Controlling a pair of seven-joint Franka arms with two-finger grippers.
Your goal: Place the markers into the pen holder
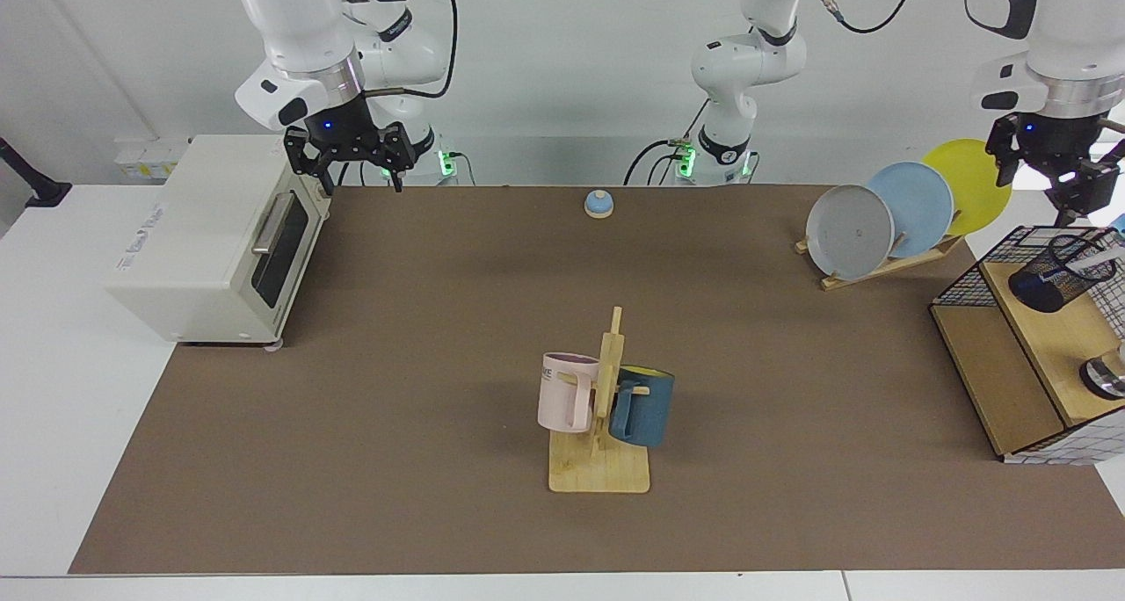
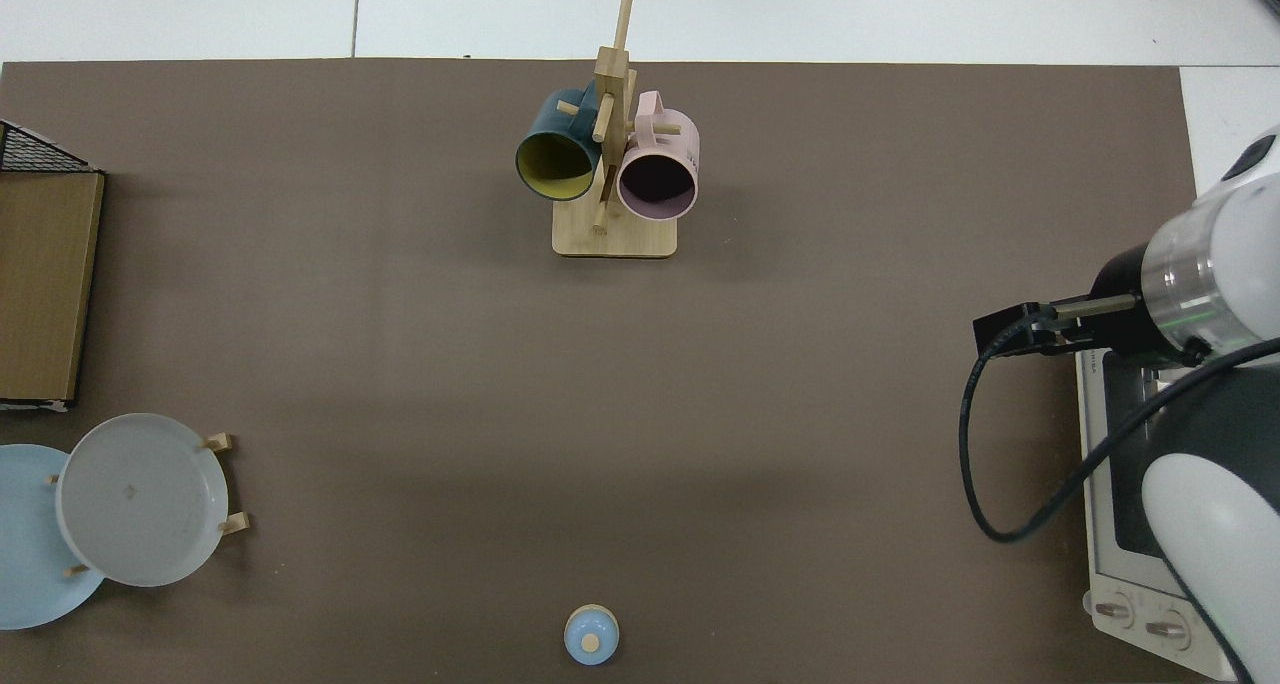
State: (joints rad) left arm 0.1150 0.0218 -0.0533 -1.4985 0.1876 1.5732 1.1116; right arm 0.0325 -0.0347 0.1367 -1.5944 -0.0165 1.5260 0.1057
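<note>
The pen holder [image 1: 1055,276], a small black mesh cup, stands on a wooden shelf [image 1: 1068,337] at the facing view's far right. A white marker [image 1: 1096,263] leans inside it, its white end sticking out toward the frame edge. My left gripper [image 1: 1046,199] hangs open and empty a little above and behind the holder, in front of the yellow plate. My right gripper [image 1: 360,182] waits open above the toaster oven's back corner. In the top view only the right arm [image 2: 1190,284] shows; the holder and marker are out of view there.
A black wire-grid basket frame [image 1: 967,276] surrounds the shelf, and a shiny metal round object [image 1: 1107,377] sits on it. A rack of grey, blue and yellow plates [image 1: 905,210], a mug tree [image 1: 602,408], a blue bell [image 1: 598,203] and a toaster oven [image 1: 211,241] stand around the brown mat.
</note>
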